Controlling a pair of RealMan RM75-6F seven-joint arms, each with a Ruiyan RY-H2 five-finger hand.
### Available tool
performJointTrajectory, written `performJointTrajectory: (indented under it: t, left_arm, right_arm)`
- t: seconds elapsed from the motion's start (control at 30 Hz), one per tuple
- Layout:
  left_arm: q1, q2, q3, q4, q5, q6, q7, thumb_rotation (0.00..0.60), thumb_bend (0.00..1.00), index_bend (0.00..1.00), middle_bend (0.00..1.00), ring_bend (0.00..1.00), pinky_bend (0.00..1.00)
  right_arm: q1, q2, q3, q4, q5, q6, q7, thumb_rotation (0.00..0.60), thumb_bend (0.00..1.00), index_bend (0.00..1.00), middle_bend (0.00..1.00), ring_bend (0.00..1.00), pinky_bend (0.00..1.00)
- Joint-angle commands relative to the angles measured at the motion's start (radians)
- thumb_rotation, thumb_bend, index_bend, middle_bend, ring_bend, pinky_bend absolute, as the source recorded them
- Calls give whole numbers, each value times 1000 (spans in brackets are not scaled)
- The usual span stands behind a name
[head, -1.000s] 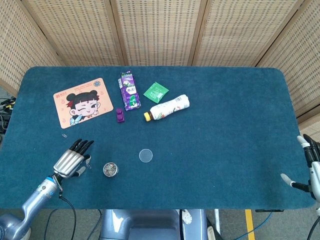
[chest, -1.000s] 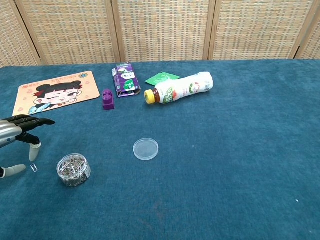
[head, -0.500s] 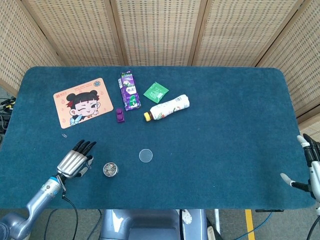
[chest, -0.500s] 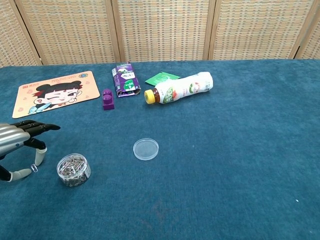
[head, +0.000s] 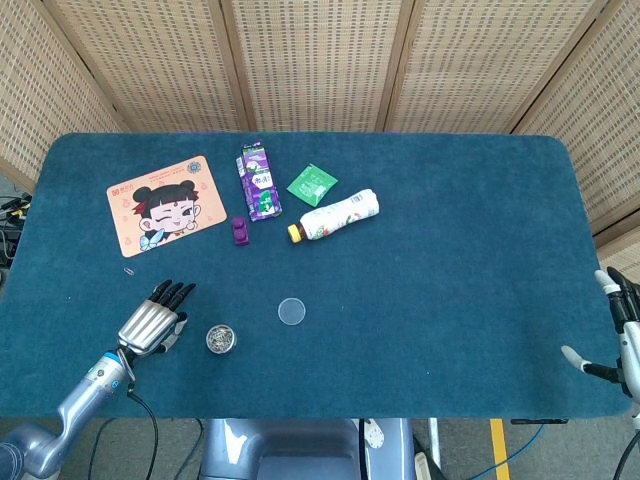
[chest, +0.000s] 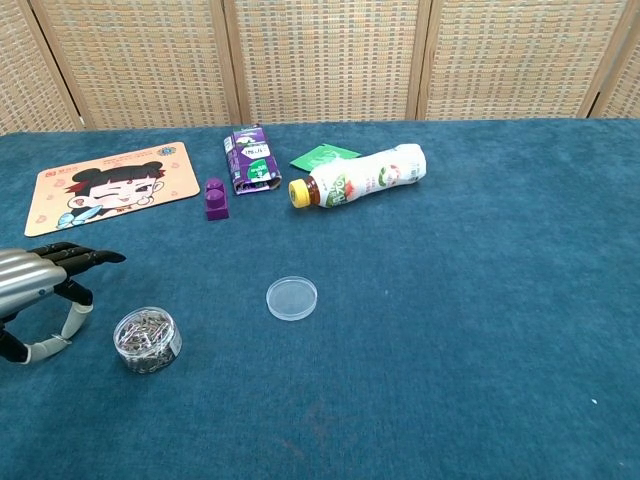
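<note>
My left hand (head: 155, 318) hovers low over the blue table at the front left, fingers stretched forward and thumb hanging down, pinching a loose paper clip. In the chest view this left hand (chest: 45, 285) sits just left of a small clear jar of paper clips (chest: 147, 340). The jar (head: 221, 338) stands open, and its clear round lid (head: 291, 311) lies flat to the right. My right hand (head: 612, 330) shows only partly at the table's right edge, fingers apart and empty, far from every object.
At the back lie a cartoon mat (head: 165, 204), a purple carton (head: 258, 181), a green packet (head: 312, 184), a yellow-capped bottle (head: 333, 216) on its side and a small purple block (head: 239, 231). A loose clip (head: 129, 270) lies near the mat.
My left hand has crept a little right, toward the jar. The loose paper clip seen by its thumb in the chest view is now pinched between thumb and finger. The right hand is still.
</note>
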Motion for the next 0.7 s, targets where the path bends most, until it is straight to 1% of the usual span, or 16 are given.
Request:
performJointTrajectory:
  t: [0.03, 0.33, 0.4, 0.43, 0.53, 0.7]
  left_arm:
    - [1, 1, 1, 0, -3, -3, 4, 600, 450, 669, 0, 0, 0]
    - [5, 7, -1, -3, -8, 1, 4, 600, 468, 683, 0, 0, 0]
    - [7, 18, -11, -16, -7, 24, -14, 600, 471, 685, 0, 0, 0]
    - [9, 41, -32, -48, -2, 70, -39, 600, 472, 685, 0, 0, 0]
    - [4, 97, -53, -125, 15, 120, -64, 600, 473, 685, 0, 0, 0]
    - [-12, 150, -75, -226, 28, 142, -48, 600, 474, 685, 0, 0, 0]
  right_arm:
    - [0, 0, 0, -1, -1, 1, 0, 600, 0, 0, 0, 0, 0]
    - [0, -1, -1, -2, -1, 0, -5, 600, 0, 0, 0, 0, 0]
    - [0, -1, 0, -2, 0, 1, -5, 600, 0, 0, 0, 0, 0]
    - [0, -1, 1, -2, 1, 1, -4, 600, 0, 0, 0, 0, 0]
    - [0, 0, 1, -2, 0, 1, -3, 600, 0, 0, 0, 0, 0]
    - [0, 1, 1, -4, 0, 1, -2, 600, 0, 0, 0, 0, 0]
